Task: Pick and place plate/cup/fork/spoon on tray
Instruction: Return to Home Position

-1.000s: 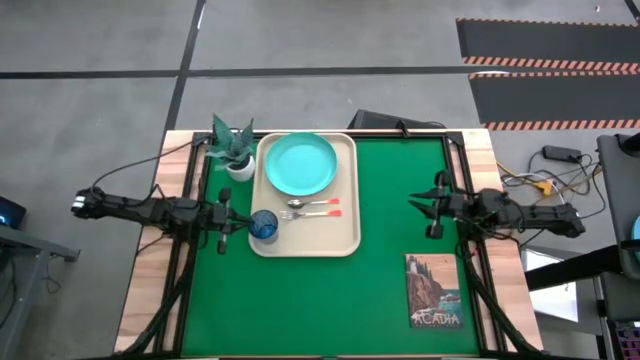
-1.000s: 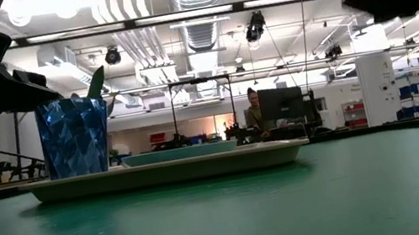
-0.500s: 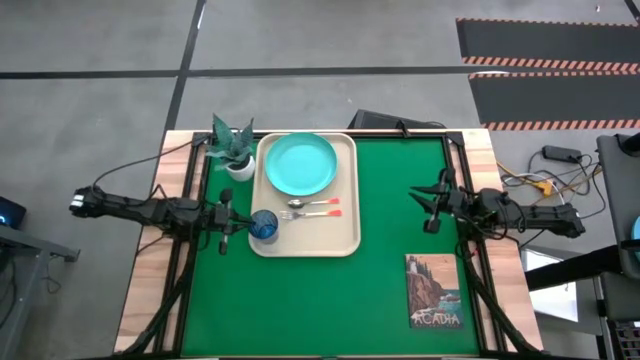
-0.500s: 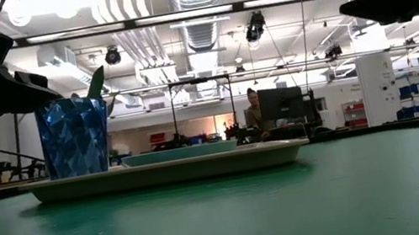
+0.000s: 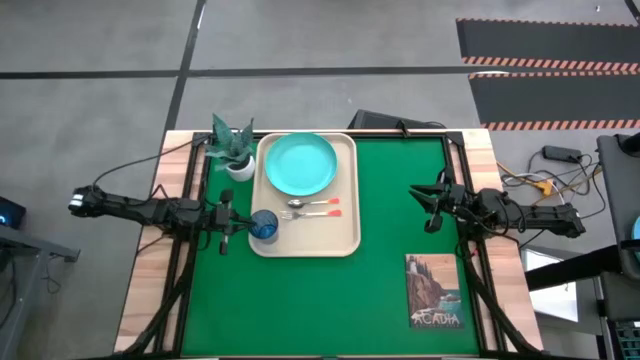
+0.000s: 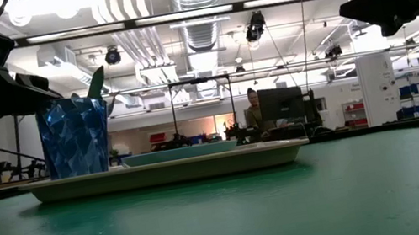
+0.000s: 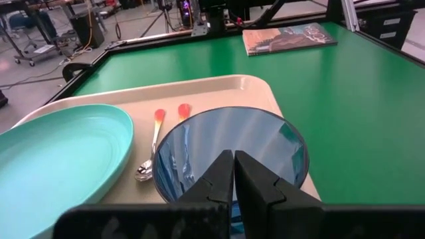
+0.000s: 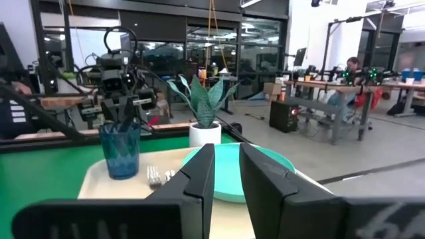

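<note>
Green surface carries the tray point(image 5: 345, 240) with plate, cutlery and the cup point(image 5: 264, 225) at its corner (left end effector point(image 5: 224, 232) clenched empty just beside it), so a careless retreat could topple it.

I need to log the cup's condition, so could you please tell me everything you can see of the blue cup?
The small, round, dark-blue translucent cup, faceted like cut plastic, stands upright and looks empty at the corner of the beige rectangular tray nearest the left arm. It stands beside the silver spoon and fork with orange-red handles, apart from the turquoise plate. The left gripper, jaws shut, is at its rim; contact cannot be confirmed.
</note>
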`<control>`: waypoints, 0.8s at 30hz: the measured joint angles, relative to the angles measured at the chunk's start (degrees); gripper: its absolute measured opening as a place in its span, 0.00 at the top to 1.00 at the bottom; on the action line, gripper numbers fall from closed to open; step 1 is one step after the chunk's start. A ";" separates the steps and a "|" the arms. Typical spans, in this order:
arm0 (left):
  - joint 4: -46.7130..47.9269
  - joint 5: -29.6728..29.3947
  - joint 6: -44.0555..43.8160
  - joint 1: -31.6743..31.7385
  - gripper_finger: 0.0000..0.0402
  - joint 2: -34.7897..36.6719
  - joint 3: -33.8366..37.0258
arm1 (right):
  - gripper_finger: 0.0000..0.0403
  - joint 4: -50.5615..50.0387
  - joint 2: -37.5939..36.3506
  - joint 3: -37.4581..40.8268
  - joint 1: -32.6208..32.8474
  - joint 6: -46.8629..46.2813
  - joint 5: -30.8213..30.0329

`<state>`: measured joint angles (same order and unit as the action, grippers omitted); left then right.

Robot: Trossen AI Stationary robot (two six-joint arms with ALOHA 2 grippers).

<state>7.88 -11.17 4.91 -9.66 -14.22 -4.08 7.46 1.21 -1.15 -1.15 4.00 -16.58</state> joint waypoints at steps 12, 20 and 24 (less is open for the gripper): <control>-0.43 -0.01 0.00 0.01 1.00 -0.47 0.19 | 0.84 0.02 0.07 0.00 0.00 0.98 0.00; -0.81 0.01 0.00 0.00 1.00 -0.74 0.46 | 0.84 0.02 0.09 0.00 0.00 0.98 0.00; -0.54 0.01 0.00 -0.01 1.00 -0.69 0.35 | 0.84 0.02 0.08 0.00 0.00 1.05 0.00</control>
<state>7.34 -11.16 4.91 -9.67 -14.92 -3.73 7.49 1.29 -1.15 -1.15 5.04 -16.58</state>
